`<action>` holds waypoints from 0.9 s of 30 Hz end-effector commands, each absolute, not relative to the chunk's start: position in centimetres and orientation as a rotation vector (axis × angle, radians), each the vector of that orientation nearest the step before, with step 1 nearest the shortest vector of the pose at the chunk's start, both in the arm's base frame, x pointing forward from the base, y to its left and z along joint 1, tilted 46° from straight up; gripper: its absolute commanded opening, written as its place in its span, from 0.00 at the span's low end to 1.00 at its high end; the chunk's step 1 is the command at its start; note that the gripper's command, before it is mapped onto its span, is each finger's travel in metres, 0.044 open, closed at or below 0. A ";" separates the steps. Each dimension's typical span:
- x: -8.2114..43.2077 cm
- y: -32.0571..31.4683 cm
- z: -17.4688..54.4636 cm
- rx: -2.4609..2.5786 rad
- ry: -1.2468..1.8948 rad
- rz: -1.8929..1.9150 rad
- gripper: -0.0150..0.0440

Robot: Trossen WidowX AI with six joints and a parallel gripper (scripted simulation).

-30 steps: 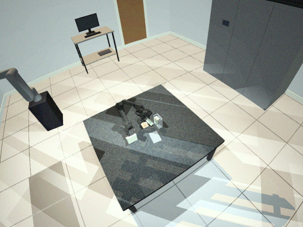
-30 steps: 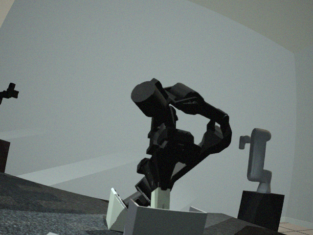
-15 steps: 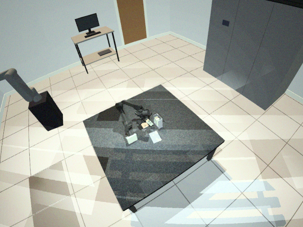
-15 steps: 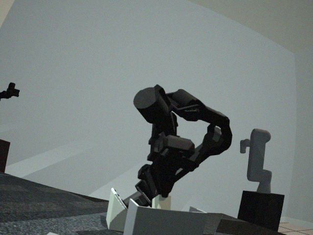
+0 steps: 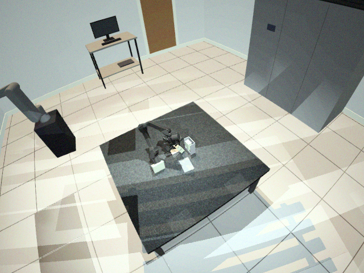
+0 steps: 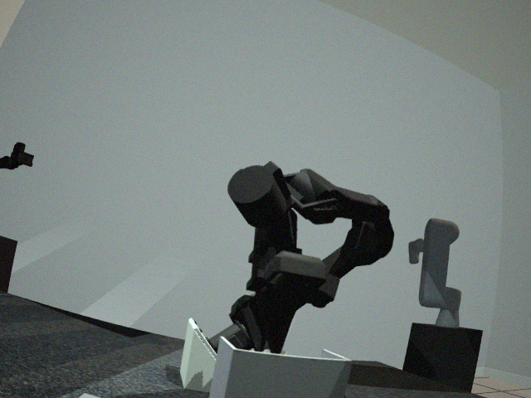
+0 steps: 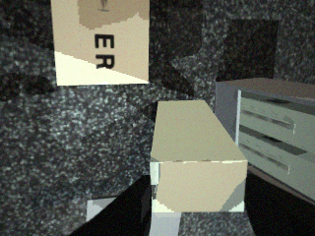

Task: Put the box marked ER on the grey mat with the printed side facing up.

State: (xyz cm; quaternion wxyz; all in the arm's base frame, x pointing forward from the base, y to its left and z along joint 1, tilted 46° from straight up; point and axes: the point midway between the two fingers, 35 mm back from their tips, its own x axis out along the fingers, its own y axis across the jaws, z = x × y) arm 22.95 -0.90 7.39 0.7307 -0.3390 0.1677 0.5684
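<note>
Bin [image 5: 192,147] [image 6: 284,373] [image 7: 226,109] is the reference, on the dark tabletop [image 5: 223,141] [image 6: 51,342] [image 7: 98,143]. Hand [image 5: 176,146] [image 6: 273,347] [image 7: 196,183] is closed on a pale box [image 5: 180,149] [image 7: 197,184], one finger on each side. That box is out of the bin, near it. Its code: can't tell from here.

Two more boxes, an upper one [image 7: 266,118] and a lower one [image 7: 271,153] in the wrist view, are side by side in the bin. Can't read their codes either, so can't say which of the three is the ER box.

Piece with "ER" print [image 5: 174,151] [image 7: 102,49] faces up, outside the bin, on the arm side of it. Can't tell if it's a card or a box.

Grey mat [image 5: 186,165] [image 6: 89,395] [image 7: 100,208] lies near the bin, box not on it. Pale upright block [image 5: 158,166] [image 6: 197,357] is further from the bin, past the mat.
</note>
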 end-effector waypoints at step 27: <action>24.0 -0.3 7.3 -0.736 0.395 1.328 0.67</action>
